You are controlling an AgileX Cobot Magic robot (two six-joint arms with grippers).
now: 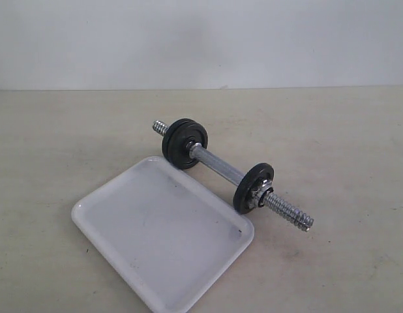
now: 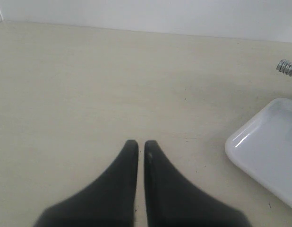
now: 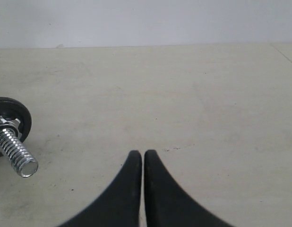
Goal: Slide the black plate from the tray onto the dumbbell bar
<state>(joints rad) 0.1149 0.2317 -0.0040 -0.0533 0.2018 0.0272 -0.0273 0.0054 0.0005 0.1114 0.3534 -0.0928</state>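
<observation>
The white tray [image 1: 162, 228] lies on the table [image 1: 332, 130] with nothing in it, so the black plate is not there to be picked up. Just beside the tray's far edge rests the dumbbell bar [image 1: 218, 163], and every black disc I can see sits on this bar. At the far end there is what looks like a pair of discs [image 1: 184, 143] pressed together. Toward the near end there is a single disc [image 1: 252, 188] with a silver nut [image 1: 259, 195] against its outer face. Which of these is the black plate I cannot tell, but I judge that the sliding is done.

Neither arm shows in the wide view. The left tool [image 2: 138, 144] has its dark fingers pressed together with nothing between them, over bare table, with a corner of the tray off to the side. The right tool [image 3: 138, 153] is pressed together in the same way and empty, with the threaded end of the bar nearby.

About handling, such a disc looks like solid metal: heavy for its size, fully stiff, not fragile, with a matte skin that should not slip much. On the bar it stands upright, so I would take it across its thickness at the rim. The bar itself is round, so it may roll if pushed sideways.
</observation>
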